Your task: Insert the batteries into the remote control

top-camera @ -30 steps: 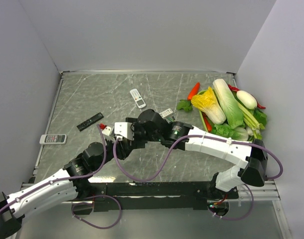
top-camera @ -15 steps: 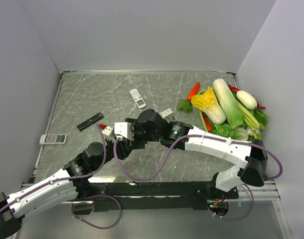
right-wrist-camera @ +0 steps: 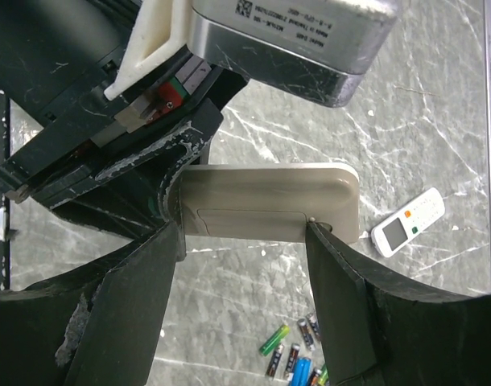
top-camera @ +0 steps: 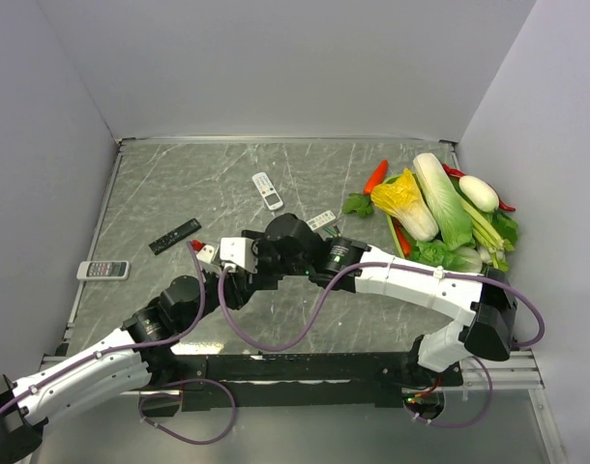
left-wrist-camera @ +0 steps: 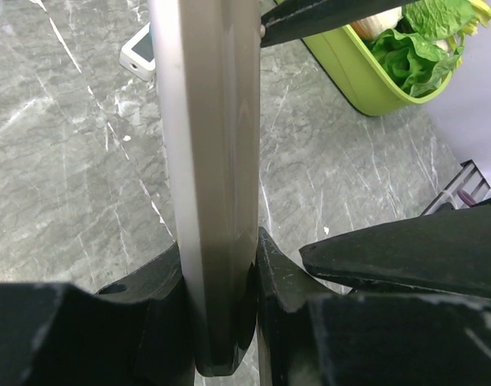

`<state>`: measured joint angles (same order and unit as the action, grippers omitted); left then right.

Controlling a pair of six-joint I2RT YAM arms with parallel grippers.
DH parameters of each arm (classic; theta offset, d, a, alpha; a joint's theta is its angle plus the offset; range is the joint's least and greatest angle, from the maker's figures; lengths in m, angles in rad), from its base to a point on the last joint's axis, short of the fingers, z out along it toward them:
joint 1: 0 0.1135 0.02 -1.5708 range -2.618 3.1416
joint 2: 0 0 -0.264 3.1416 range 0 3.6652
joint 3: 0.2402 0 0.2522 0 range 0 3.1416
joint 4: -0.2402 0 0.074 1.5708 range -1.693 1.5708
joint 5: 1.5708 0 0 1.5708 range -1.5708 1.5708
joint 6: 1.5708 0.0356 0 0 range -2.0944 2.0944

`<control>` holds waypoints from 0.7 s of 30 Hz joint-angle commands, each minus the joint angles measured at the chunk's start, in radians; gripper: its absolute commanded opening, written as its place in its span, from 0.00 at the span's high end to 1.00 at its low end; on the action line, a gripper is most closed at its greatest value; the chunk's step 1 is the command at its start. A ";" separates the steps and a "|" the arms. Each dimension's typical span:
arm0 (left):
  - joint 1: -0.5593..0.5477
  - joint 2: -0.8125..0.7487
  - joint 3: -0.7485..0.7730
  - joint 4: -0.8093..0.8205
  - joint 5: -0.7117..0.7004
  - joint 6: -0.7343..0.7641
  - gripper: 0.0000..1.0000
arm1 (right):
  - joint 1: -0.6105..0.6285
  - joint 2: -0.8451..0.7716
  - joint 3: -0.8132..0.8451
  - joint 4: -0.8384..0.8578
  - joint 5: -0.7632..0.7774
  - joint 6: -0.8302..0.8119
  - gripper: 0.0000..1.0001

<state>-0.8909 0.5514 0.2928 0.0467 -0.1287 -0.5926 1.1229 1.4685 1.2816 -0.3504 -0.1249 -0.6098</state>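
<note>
The remote control stands on edge in my left gripper, which is shut on its lower end. Its grey-beige back with the bay cover faces the right wrist view. My right gripper is open wide, and its fingertips rest against the remote's back at the two ends of the cover. The batteries, green, blue and dark, lie in a loose cluster on the table below the remote. In the top view the two wrists meet at the table's middle, hiding the remote and the batteries.
A small white remote lies beyond the held one. A slim white remote, a black remote and a grey remote lie farther left. A green tray of vegetables fills the right side.
Both wrists have hardly moved. Neither gripper's opening has changed, and the remote stays in the left gripper.
</note>
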 commanded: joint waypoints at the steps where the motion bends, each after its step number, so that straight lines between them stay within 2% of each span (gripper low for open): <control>1: -0.011 -0.024 0.046 0.104 0.055 0.008 0.99 | -0.028 -0.026 -0.036 0.099 0.022 0.047 0.28; 5: -0.013 -0.022 0.032 0.094 0.009 -0.024 0.99 | -0.051 -0.077 -0.083 0.180 0.053 0.169 0.27; 10: -0.011 -0.033 -0.009 0.131 -0.022 -0.056 0.99 | -0.084 -0.183 -0.218 0.336 0.110 0.514 0.19; 14: -0.010 -0.028 -0.029 0.189 -0.023 -0.090 0.99 | -0.097 -0.241 -0.316 0.430 0.162 0.792 0.18; 18: -0.011 -0.005 -0.050 0.257 0.004 -0.110 0.99 | -0.095 -0.307 -0.459 0.585 0.140 0.930 0.18; 21: -0.011 0.034 -0.055 0.306 0.038 -0.111 0.99 | -0.097 -0.318 -0.479 0.654 0.145 1.012 0.15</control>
<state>-0.8982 0.5514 0.2413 0.2085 -0.1356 -0.6781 1.0248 1.1820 0.8257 0.1112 -0.0006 0.1905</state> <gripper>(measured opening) 0.305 0.830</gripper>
